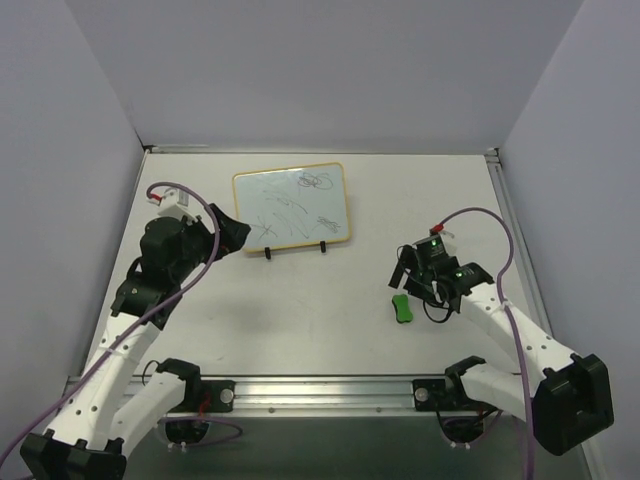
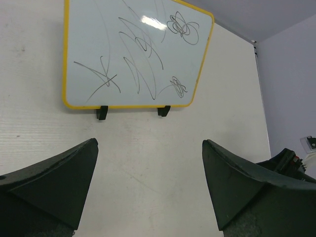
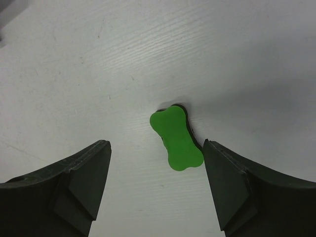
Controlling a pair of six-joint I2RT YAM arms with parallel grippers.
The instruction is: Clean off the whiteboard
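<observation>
While my left gripper [image 2: 150, 143] hangs spread near the glossy, yellow-framed whiteboard [image 2: 136, 52], dark scribbles, rounded corners, far-centre on the matte white surface [image 2: 148, 163]; my right gripper [image 3: 154, 143], spread, above a bone-shaped green eraser [image 3: 176, 139].

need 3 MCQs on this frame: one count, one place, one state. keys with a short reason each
1. How many black feet does the whiteboard have?
A) one B) two C) four

2. Where is the eraser?
A) on the whiteboard B) on the table by the right gripper C) held in the air

3. The right gripper is:
A) open, empty B) shut on the eraser C) shut, empty

Key
1 B: the left wrist view shows two feet on the board's near edge.
2 B: the right wrist view shows it lying flat on the table just ahead of the jaws.
3 A: the jaws stand wide apart and touch nothing.
</observation>
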